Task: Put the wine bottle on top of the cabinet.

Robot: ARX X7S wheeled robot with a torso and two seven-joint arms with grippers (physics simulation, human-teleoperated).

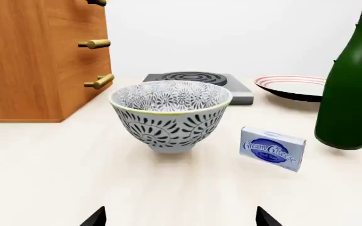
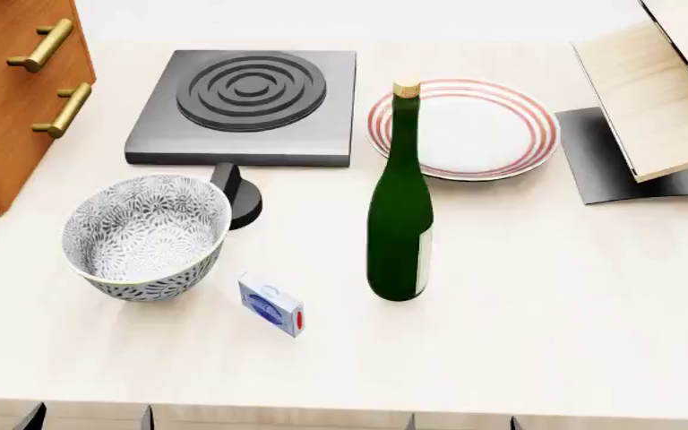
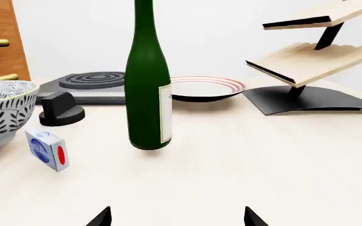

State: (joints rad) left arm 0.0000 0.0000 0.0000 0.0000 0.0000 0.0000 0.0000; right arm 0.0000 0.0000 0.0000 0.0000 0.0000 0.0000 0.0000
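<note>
The wine bottle (image 2: 399, 224) stands upright mid-bench, off the cabinet (image 2: 4, 98) at the far left corner; both grippers (image 1: 179, 219) (image 3: 177, 217) gape wide, empty.

Kitchen counter: hotplate (image 2: 246, 106), plate (image 2: 464, 127).

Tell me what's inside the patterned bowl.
Nothing visible: the head view shows the bowl with only its patterned inner wall and floor. In the left wrist view the near rim hides the very bottom.
</note>
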